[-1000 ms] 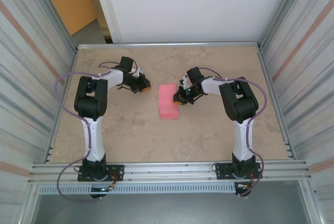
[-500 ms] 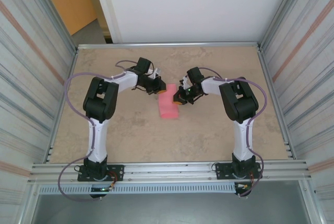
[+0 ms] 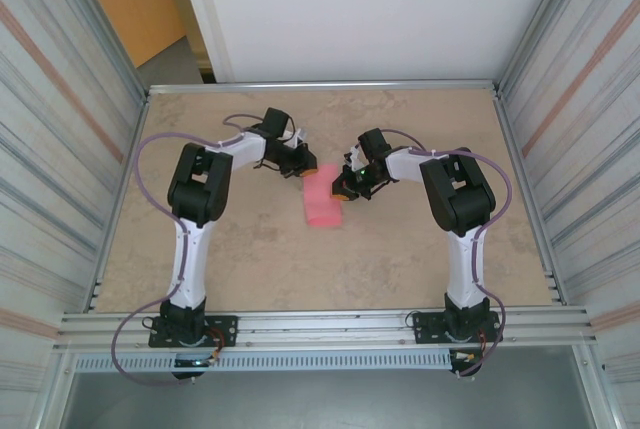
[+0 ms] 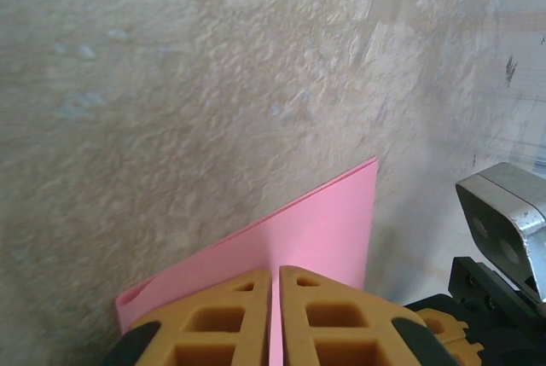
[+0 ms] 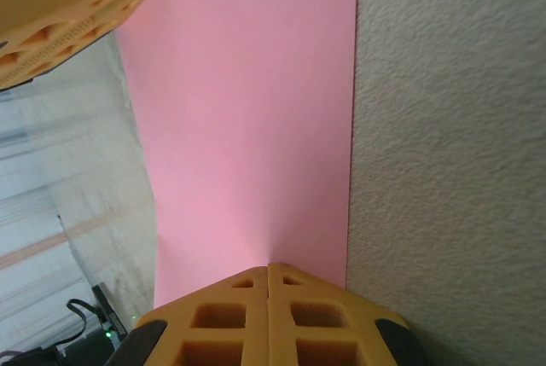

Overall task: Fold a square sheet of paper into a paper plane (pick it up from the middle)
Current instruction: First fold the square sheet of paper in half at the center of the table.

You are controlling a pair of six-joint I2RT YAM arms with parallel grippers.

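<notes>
The pink sheet of paper (image 3: 322, 205) lies doubled over in the middle of the table (image 3: 240, 249), at the centre of the overhead frame. The left gripper (image 4: 275, 274) sits at its upper left corner, jaws slightly open with a sliver of pink showing between them. The right gripper (image 5: 268, 267) is at the sheet's right edge, jaws closed tight with the tips on the paper; whether it is pinching or only pressing can't be told. This looks like a crease being set. To do it well, one side should anchor while the other pulls gently, with the edges lined up and no tug hard enough to tear thin paper.
</notes>
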